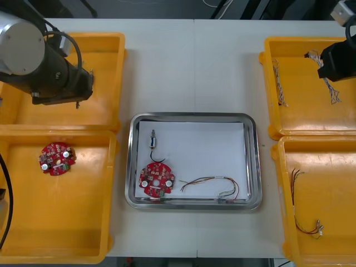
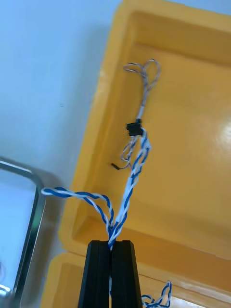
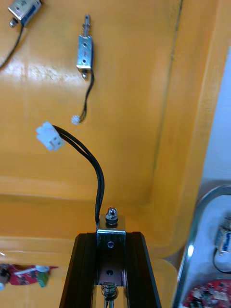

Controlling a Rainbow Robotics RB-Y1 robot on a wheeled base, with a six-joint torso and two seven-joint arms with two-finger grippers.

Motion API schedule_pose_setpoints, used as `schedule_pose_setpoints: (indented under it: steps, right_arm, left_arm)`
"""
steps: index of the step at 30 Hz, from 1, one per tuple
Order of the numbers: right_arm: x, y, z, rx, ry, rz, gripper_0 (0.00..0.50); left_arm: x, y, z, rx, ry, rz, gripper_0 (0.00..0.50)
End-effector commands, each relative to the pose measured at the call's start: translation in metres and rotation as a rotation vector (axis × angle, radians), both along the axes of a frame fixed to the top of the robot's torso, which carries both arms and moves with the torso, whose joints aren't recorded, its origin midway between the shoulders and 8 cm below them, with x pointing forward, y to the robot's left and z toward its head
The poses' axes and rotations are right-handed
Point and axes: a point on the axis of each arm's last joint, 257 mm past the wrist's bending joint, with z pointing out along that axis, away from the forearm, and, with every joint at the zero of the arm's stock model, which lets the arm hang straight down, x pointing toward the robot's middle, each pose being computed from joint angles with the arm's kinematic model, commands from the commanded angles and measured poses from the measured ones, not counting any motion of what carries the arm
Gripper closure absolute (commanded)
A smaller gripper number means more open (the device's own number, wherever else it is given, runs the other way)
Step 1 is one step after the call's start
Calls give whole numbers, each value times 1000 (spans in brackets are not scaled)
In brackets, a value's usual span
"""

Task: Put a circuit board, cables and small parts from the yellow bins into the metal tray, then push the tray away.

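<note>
Light bench [image 1: 194, 67] below, with rectangular white-lined metal tray [image 1: 253, 161] set midway between left claw [image 3: 110, 234] and right claw [image 2: 111, 243]. Already in that tray: round red circuit board [image 1: 156, 180], boxy metal part on a black lead [image 1: 153, 139], thin red and yellow cable [image 1: 211, 182].

Left claw: over far left yellow bin [image 1: 119, 55], clenched on small silver metal part [image 3: 111, 222], with black two-wire cable [image 3: 96, 168] curving away beyond the fingertips to a white plug [image 3: 49, 136]. Tray rim just beside this claw, toward the robot's right and a little nearer the body.

Right claw: above far right yellow bin [image 1: 311, 119], pinched tight on twisted blue and white cable [image 2: 132, 178] at a bend. Long run trailing beyond the fingertips into the bin; shorter loop reaching sideways toward the tray's corner. Tray off to the robot's left of this claw, nearer the body.

Judged so: left claw closer to the tray, hence the shorter carry. For the right claw, cable's long axis pointing away from the tray, so probably calls for enough lift to clear the bin wall before crossing.
</note>
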Motion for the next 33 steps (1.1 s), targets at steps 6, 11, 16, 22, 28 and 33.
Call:
schedule_pose_setpoints:
  steps: [6, 11, 16, 22, 28, 33]
  right_arm:
    - [-34, 60, 2, -145, -12, 302, 500]
    - [-54, 92, -13, -178, 17, 438, 500]
    - [-69, 114, -27, -258, 21, 546, 500]
    - [-81, 144, -49, -397, -6, 730, 500]
    - [-85, 163, -66, -464, -3, 829, 500]
    - [-80, 187, -79, -527, -37, 894, 500]
  left_arm:
    - [-21, -62, 3, -43, -26, -83, 500]
    - [-24, -69, 5, -54, -25, -109, 500]
    - [-25, -66, 5, -51, -20, -112, 500]
    - [-28, -64, 6, -60, -8, -122, 500]
    - [-29, -62, 6, -59, -3, -126, 500]
    - [-29, -61, 6, -57, -2, -128, 500]
